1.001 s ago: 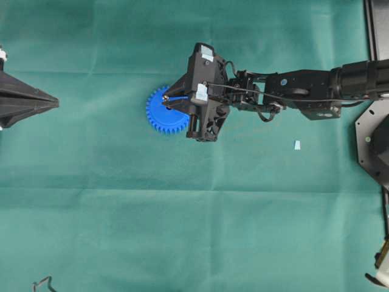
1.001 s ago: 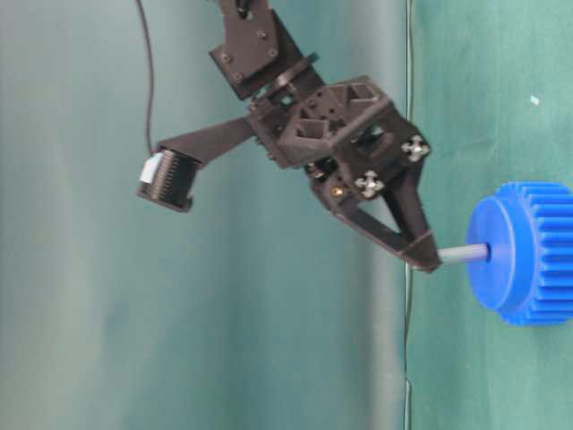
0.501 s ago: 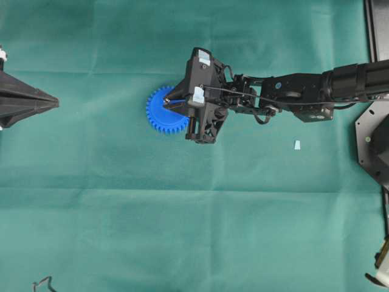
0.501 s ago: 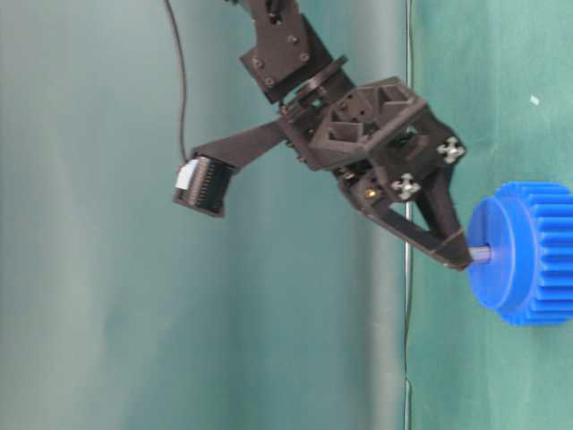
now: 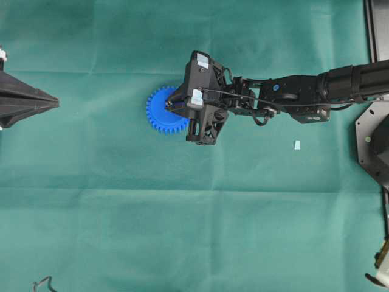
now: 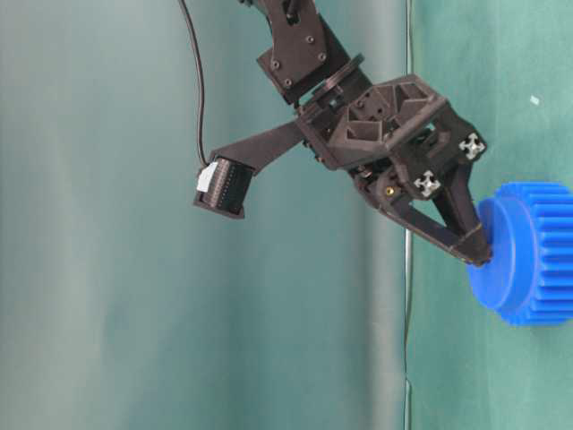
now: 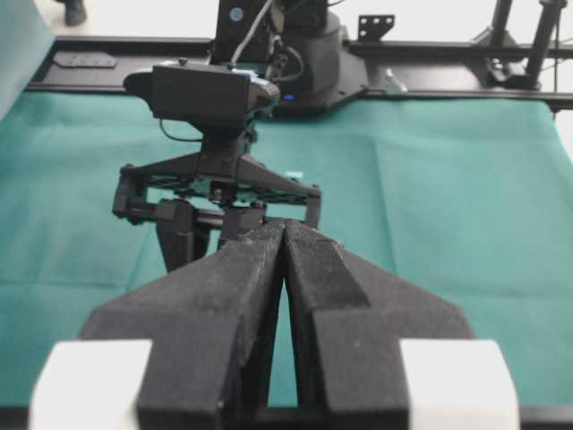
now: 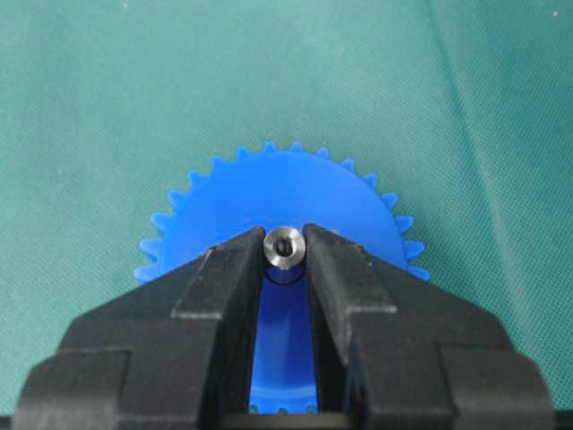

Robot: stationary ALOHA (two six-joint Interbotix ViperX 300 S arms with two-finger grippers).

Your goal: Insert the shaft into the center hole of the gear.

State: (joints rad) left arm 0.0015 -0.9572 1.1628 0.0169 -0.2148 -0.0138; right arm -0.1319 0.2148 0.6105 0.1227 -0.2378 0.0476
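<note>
The blue gear (image 5: 159, 112) lies flat on the green cloth; it also shows in the table-level view (image 6: 533, 255) and the right wrist view (image 8: 277, 202). My right gripper (image 5: 171, 104) is shut on the silvery shaft (image 8: 285, 247), seen end-on between the fingertips over the gear's middle. The center hole is covered by the shaft. In the table-level view the right gripper (image 6: 479, 255) touches the gear's hub and no shaft length shows. My left gripper (image 5: 51, 102) is shut and empty at the far left, also seen in its wrist view (image 7: 285, 228).
A small pale wedge scrap (image 5: 297, 145) lies on the cloth right of the gear, under the right arm (image 5: 304, 94). A black mount (image 5: 372, 143) stands at the right edge. A bent wire (image 5: 42, 283) sits at the bottom left.
My right gripper has moved toward the gear with the shaft. The exposed length of shaft between fingertips and hub has shrunk to nothing. The left arm has not moved.
</note>
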